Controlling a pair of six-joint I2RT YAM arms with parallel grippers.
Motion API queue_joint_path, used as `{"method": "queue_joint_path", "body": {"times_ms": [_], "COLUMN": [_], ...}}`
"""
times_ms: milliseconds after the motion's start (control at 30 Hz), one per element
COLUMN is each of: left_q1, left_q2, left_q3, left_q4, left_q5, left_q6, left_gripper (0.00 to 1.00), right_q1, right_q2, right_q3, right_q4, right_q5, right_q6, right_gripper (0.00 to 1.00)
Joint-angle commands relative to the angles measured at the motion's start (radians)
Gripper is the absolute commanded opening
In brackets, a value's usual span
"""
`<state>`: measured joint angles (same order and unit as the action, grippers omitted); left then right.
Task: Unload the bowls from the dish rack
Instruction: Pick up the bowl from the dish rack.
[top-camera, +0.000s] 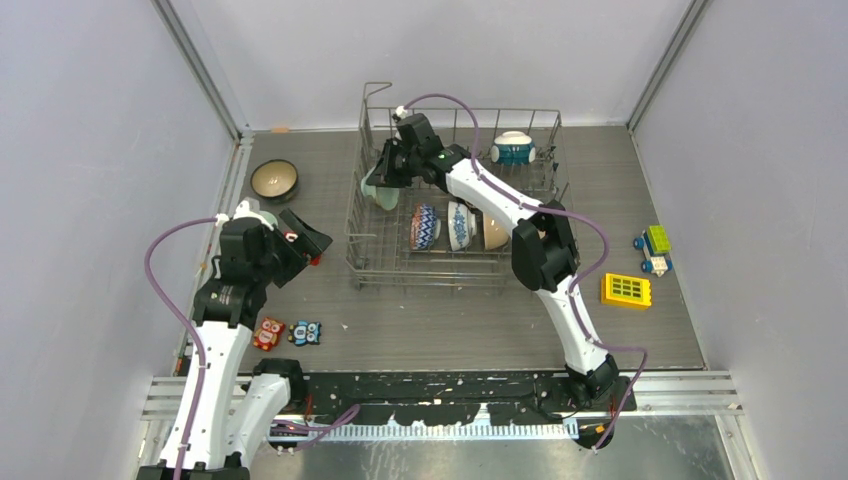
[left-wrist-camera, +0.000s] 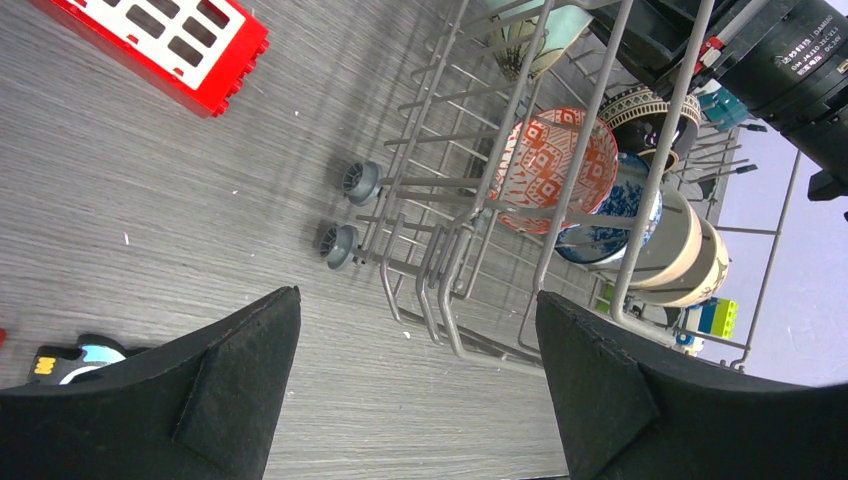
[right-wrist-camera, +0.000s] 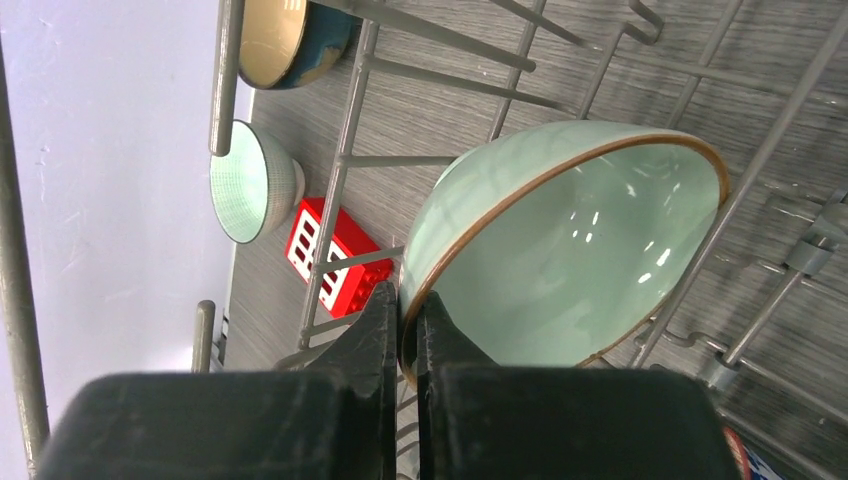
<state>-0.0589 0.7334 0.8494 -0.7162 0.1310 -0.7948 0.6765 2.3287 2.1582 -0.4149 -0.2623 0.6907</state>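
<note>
The right claw is pinched fully shut on the rim of the pale green bowl, one finger inside the lip and one outside. The bowl stands tilted on edge among the tines at the 10 o'clock corner of the rack.

To do this lift well, I judge the bowl should come straight up until its foot clears the tines and the raised side wire, and only then swing toward 9 o'clock. The hold is on a thin edge, so the bowl may pivot in the fingers; a slow, level wrist helps.

The bowl is smooth and glossy, with bright glints inside and a thin brown line around the lip. The rack is plain grey wire, round in section, with small wheels at the base.

Toward 6 o'clock in the rack stand a red patterned bowl, a blue-and-white bowl and a cream banded bowl, all on edge.

The left claw hangs wide open and holds nothing, over the grey wood-grain table near 9 o'clock. Beside it sit a ribbed green bowl and a red block; a dark brown bowl rests at 10 o'clock.
</note>
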Motion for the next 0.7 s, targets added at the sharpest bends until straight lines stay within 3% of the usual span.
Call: {"method": "queue_joint_path", "body": {"times_ms": [0,667], "left_q1": [-0.004,-0.003], "left_q2": [-0.014,-0.020], "left_q3": [0.028,0.101], "left_q4": [0.006,-0.016], "left_q5": [-0.006,-0.025], "left_q6": [0.022,0.026], "left_gripper": [0.88,0.88], "right_q1": [0.007,-0.057], "right_q2": [-0.031,-0.300], "right_q3": [0.026,-0.092], "right_q4": [0.022,0.005], "right_q5": [0.017,0.019], "right_q6": [-0.005,-0.018], "right_gripper": [0.01,0.01]}}
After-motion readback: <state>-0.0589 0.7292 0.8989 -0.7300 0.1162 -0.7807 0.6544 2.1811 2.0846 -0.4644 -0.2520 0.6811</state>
